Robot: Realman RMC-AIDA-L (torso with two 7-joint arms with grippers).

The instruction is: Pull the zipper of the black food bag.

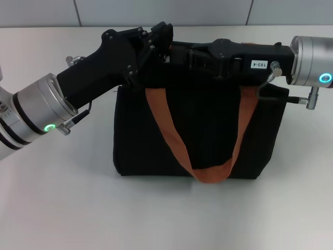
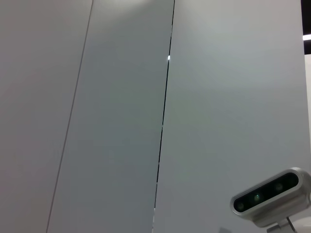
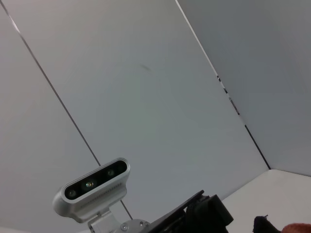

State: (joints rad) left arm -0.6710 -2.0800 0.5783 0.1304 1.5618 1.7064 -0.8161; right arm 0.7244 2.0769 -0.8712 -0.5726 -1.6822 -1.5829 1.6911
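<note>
The black food bag stands upright in the middle of the white table, and an orange-brown handle hangs down its front. Both arms meet over its top edge. My left gripper reaches in from the left to the bag's top left corner. My right gripper comes in from the right and lies along the top edge, close beside the left one. The black gripper bodies blend with the black fabric, and the zipper is hidden beneath them. A sliver of orange handle shows in the right wrist view.
The white table spreads around the bag on all sides, with a grey panelled wall behind it. The left wrist view shows only wall panels and the right arm's camera. The right wrist view shows the left arm's camera.
</note>
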